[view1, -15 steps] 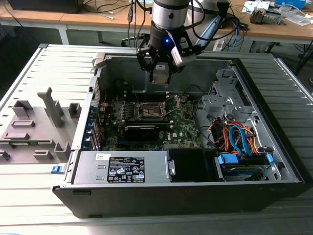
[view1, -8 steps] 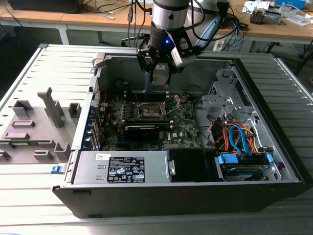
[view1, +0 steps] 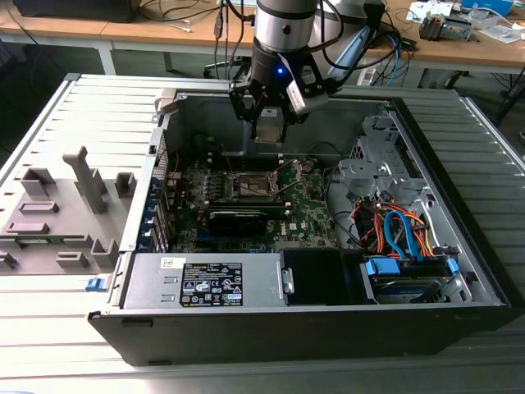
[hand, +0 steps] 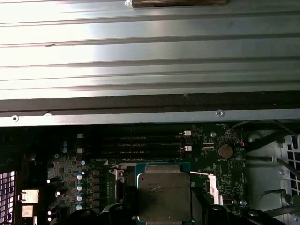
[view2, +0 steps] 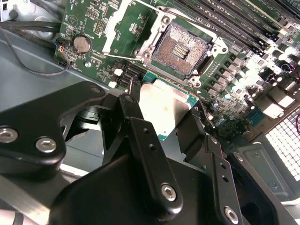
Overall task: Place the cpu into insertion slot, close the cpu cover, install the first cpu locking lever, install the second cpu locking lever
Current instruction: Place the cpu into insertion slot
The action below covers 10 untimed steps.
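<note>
The Universal Robots arm reaches down into an open computer case [view1: 459, 271] that lies on its side on a ribbed grey tabletop [view1: 49, 345]. Its gripper [view1: 269, 131] hangs over the green motherboard [view1: 308, 209], close to the case wall farthest from the exterior camera. In the second wrist view the black fingers [view2: 132, 105] are clamped on opposite edges of the cpu [view2: 164, 105]. The chip lies flat between them with its pale metal top facing the camera and a thin green rim showing along two sides. It is held above the board and is not seated. The insertion slot [view2: 180, 49] lies just beside it in that view, uncovered, with its field of contacts exposed inside the silver-grey frame. A pale metal plate that looks like the cpu cover [view2: 114, 28] stands raised along one side of the socket, away from the opening. A coin cell battery [view2: 83, 43] sits on the board beyond that plate, and the long black memory slots [view2: 234, 18] run along an adjacent side of the socket. In the first wrist view the cpu hangs between the finger ends with the memory slots beyond it, toward the case's wall. In the exterior view a grey power supply [view1: 205, 283] fills the case's near edge. Drive bays with blue and orange cables [view1: 402, 230] occupy the corner at that view's right. A grey fixture tray [view1: 57, 222] rests on the tabletop at that view's left of the case.
</note>
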Each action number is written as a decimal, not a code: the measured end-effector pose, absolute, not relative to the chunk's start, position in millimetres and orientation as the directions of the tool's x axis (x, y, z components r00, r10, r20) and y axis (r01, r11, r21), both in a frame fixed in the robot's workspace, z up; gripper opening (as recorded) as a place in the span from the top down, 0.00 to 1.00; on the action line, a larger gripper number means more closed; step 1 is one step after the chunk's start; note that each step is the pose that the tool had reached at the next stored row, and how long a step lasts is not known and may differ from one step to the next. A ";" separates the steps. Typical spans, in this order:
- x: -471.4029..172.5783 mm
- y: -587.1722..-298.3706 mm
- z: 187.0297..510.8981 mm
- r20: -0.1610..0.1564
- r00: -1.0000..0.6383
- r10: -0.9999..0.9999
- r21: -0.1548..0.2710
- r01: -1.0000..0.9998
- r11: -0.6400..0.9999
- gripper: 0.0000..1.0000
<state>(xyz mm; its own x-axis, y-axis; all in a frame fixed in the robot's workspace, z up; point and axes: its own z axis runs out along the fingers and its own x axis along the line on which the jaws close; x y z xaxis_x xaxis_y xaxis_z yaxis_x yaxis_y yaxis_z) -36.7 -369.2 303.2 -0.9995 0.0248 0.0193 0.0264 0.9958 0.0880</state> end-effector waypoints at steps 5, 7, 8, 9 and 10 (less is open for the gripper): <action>-36.7 -369.5 302.1 0.019 -1.000 0.025 0.088 0.026 0.996 0.45; -36.7 -369.6 301.7 0.019 -1.000 0.025 0.088 0.026 0.996 0.45; -36.7 -369.6 301.5 0.019 -1.000 0.025 0.088 0.026 0.996 0.45; -36.7 -369.7 301.4 0.019 -1.000 0.025 0.088 0.026 0.996 0.45; -36.7 -369.7 301.2 0.019 -1.000 0.025 0.088 0.026 0.996 0.45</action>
<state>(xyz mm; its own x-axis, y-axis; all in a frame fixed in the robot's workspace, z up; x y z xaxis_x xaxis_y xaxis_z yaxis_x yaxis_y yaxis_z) -36.7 -369.7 301.2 -0.9995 0.0248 0.0193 0.0264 0.9958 0.0880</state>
